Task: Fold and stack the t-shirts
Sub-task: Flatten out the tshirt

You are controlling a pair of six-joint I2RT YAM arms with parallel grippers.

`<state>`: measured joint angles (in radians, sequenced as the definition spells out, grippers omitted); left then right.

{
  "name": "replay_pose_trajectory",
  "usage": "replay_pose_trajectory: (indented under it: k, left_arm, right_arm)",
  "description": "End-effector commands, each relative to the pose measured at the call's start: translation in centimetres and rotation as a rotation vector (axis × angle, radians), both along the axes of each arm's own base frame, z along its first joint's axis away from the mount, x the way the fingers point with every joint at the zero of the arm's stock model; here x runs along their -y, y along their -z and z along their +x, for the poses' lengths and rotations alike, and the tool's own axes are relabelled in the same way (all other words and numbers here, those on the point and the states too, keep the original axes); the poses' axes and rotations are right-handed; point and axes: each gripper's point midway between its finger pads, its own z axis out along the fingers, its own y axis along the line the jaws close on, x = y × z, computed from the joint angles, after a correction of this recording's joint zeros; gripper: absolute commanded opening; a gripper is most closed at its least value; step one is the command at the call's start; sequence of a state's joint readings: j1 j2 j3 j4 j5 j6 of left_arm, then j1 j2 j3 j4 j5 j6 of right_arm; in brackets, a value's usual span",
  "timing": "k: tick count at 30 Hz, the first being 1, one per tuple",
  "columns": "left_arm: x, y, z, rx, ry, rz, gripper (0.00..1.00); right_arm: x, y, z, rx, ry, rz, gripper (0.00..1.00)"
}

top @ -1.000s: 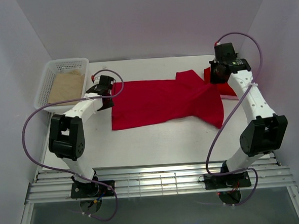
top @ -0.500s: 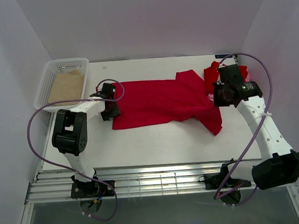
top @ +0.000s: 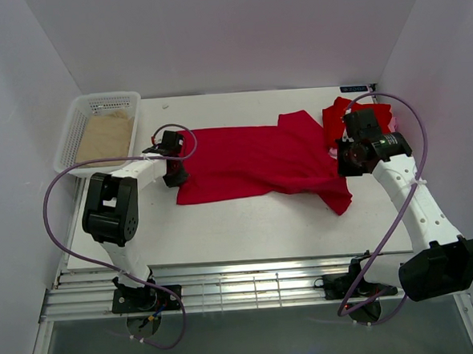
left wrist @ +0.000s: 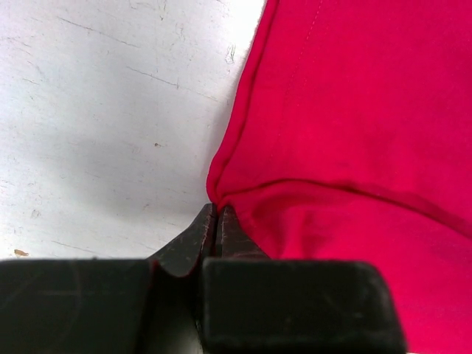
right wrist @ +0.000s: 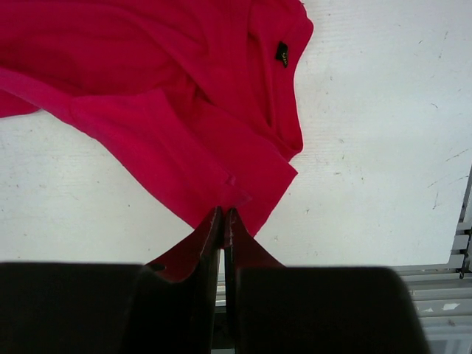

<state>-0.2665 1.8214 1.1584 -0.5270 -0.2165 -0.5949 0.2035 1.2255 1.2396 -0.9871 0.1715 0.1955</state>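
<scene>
A bright red t-shirt (top: 252,164) lies spread across the middle of the white table. My left gripper (top: 175,173) is low at its left edge. In the left wrist view the jaws (left wrist: 216,212) are shut, with a bunched fold of the shirt (left wrist: 354,147) at their tips. My right gripper (top: 341,161) is over the shirt's right end. In the right wrist view it (right wrist: 222,214) is shut on an edge of the red cloth (right wrist: 162,110) above the table. More red cloth (top: 339,113) lies bunched at the back right.
A white mesh basket (top: 73,127) at the back left holds a tan brown sheet (top: 107,137). White walls close in the table on three sides. A metal rail runs along the near edge (top: 251,284). The shirt's black neck tag (right wrist: 282,53) faces up.
The right arm has swung from the back right down to the shirt's right end and drawn that end inward. The left gripper has dropped to the shirt's left edge.
</scene>
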Motion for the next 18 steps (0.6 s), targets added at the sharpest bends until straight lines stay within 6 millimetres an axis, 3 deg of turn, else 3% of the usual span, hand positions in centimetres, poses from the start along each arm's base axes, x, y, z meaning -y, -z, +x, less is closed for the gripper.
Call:
replay_pose_trajectory:
  k: [1, 6, 10, 18]
  left_arm:
    - [-0.1, -2.0, 0.7, 0.058, -0.005, -0.011, 0.05]
    - [-0.4, -3.1, 0.9, 0.067, -0.008, 0.010, 0.04]
    - [-0.8, -4.6, 1.2, 0.095, -0.001, 0.033, 0.22]
    - [-0.3, -4.5, 1.1, 0.084, 0.001, 0.004, 0.27]
  right_arm:
    - [-0.4, -1.0, 0.4, 0.037, -0.004, 0.022, 0.08]
    - [-0.5, -1.1, 0.6, 0.036, -0.005, 0.021, 0.08]
    - [-0.6, -0.9, 0.7, 0.031, -0.006, 0.022, 0.08]
    - [-0.8, -0.7, 0.7, 0.022, -0.015, 0.028, 0.08]
